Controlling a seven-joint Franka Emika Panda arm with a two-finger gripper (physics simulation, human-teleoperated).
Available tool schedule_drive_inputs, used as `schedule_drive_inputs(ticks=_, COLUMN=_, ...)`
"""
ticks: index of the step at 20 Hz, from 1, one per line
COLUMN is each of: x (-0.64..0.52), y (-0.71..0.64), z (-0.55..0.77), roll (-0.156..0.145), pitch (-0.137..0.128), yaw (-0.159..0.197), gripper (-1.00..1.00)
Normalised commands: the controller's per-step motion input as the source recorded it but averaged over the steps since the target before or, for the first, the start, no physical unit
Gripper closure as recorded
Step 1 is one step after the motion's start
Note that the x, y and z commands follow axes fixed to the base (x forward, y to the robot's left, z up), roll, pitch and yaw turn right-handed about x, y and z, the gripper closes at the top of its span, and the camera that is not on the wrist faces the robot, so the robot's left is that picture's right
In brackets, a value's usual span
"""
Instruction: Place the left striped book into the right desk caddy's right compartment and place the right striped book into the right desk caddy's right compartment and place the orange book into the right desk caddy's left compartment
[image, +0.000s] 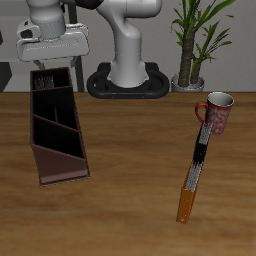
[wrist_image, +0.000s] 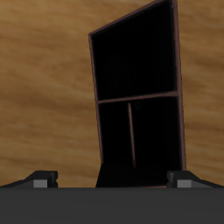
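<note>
One orange book (image: 187, 205); one black book (image: 200, 145); one mug (image: 216, 112).

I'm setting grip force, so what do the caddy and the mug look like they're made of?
The caddy looks like rigid plastic or painted wood: thin, flat maroon-brown walls with a matte, even finish and no visible grain. The mug looks like glazed ceramic, with a thick rim, a loop handle and a speckled red pattern. Both are renders, so neither is certain.

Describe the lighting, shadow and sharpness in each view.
Exterior view: even, soft light, no glare; the long dark maroon desk caddy and the red patterned mug cast only faint shadows on the wooden table. Wrist view: the caddy's compartments read near-black, detail lost; the wood grain looks slightly soft.
</note>
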Motion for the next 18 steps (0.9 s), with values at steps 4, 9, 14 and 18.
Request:
schedule_drive_inputs(ticks=4, x=0.28, y=0.47, z=0.3, roll=-0.045, pitch=-0.078, yaw=-0.012, gripper=-1.0)
schedule_drive_inputs(ticks=9, x=0.13, y=0.2, z=0.13, roll=-0.022, pitch=-0.042, yaw=-0.015, gripper=-1.0)
schedule_drive_inputs(ticks=14, x=0.36, y=0.64, z=0.31, roll=-0.081, pitch=-0.083, yaw=-0.032, gripper=-1.0)
schedule_drive_inputs(ticks=18, x=0.18, y=0.3, z=0.12, roll=-0.006, pitch=-0.03, yaw=-0.001, gripper=-1.0)
